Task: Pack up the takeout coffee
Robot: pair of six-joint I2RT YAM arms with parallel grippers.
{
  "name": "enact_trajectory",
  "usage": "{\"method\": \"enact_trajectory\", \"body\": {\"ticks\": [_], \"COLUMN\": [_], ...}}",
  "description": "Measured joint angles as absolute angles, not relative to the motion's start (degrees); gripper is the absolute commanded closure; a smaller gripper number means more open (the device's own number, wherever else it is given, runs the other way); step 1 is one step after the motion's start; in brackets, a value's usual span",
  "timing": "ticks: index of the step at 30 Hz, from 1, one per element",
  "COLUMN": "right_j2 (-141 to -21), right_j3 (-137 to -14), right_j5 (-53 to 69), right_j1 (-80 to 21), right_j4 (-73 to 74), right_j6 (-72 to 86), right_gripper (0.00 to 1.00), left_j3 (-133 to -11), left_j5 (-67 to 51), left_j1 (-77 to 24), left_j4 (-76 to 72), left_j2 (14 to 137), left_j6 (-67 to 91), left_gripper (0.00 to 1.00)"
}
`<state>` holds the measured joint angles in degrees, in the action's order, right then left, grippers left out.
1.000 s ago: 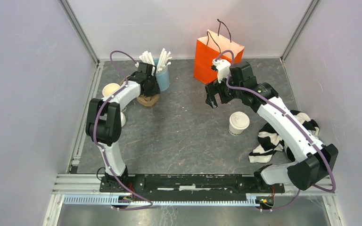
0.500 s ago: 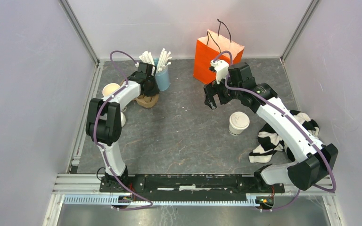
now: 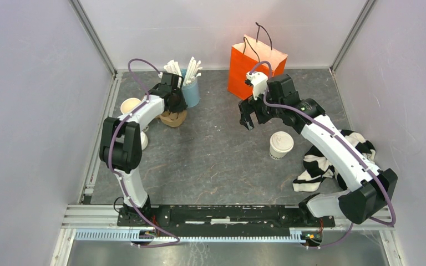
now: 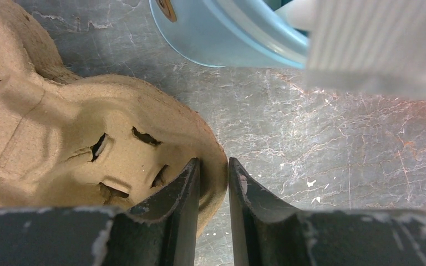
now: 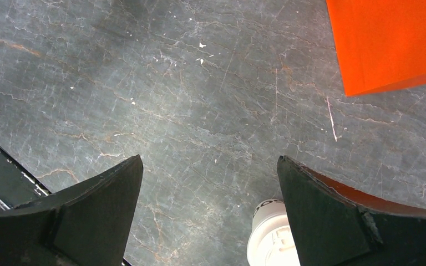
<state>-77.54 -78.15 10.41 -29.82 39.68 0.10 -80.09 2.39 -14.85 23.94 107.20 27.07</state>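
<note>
The takeout coffee (image 3: 281, 143), a cream cup with a white lid, stands right of centre; in the right wrist view the coffee (image 5: 269, 238) shows at the bottom edge beside the right finger. My right gripper (image 3: 248, 116) hangs wide open and empty above the table (image 5: 209, 160), between the coffee and the orange paper bag (image 3: 255, 65). A corner of the bag (image 5: 388, 41) shows at top right. My left gripper (image 3: 173, 105) is at the back left, with its jaws (image 4: 213, 166) pinched on the rim of a brown pulp cup carrier (image 4: 77, 138).
A blue cup (image 3: 191, 91) full of white straws stands just behind the carrier (image 3: 175, 118); the blue cup (image 4: 222, 33) is close to my left fingers. Stacked lidless cups (image 3: 130, 105) stand left of the left arm. A black-and-white striped cloth (image 3: 324, 158) lies by the right arm.
My left gripper's jaws have narrowed onto the carrier's rim. My right gripper has drifted slightly left and toward the front, still open.
</note>
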Motion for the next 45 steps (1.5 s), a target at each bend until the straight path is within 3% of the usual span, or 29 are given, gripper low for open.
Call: {"method": "enact_trajectory", "body": {"ticks": [17, 33, 45], "right_j2": [-77.54, -78.61, -82.74], "right_j3": [-77.93, -78.61, -77.97], "right_j5": [10.33, 10.24, 13.80], "right_j1": [-29.98, -30.39, -30.52], "right_j4": [39.59, 39.66, 30.70], "right_j6": [0.08, 0.43, 16.43], "right_gripper": [0.02, 0.02, 0.07], "left_j3": [-84.51, -89.30, -92.36], "left_j5": [2.46, 1.06, -7.29], "left_j1": [-14.81, -14.81, -14.81], "left_j4": [28.80, 34.46, 34.61], "left_j2": [101.65, 96.55, 92.31], "left_j6": [26.85, 26.13, 30.35], "left_gripper": [0.81, 0.83, 0.85]}}
